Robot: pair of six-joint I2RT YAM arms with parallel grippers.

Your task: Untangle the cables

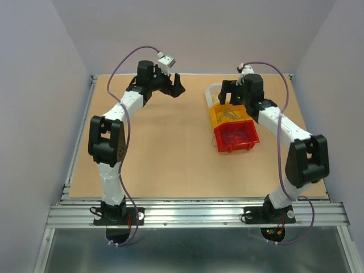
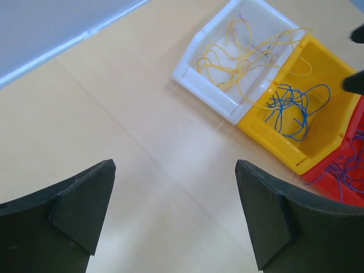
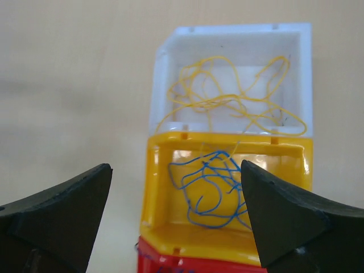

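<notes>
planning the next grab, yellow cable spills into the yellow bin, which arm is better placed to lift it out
Probably right: the right tool, open, hangs over the white bin and yellow bin holding the yellow cable. The left tool, open, sits well aside.

The table [image 1: 170, 153] has a light wooden top. On its far right part three open bins stand in one row, touching each other. The white bin [image 2: 211, 95] is farthest, the yellow bin [image 2: 272, 136] is in the middle, and the red bin [image 1: 239, 146] is nearest.

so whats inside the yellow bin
A loose tangle of blue wire, plus a strand of yellow wire trailing over from the white bin. A finger of the right gripper covers one corner.
</notes>
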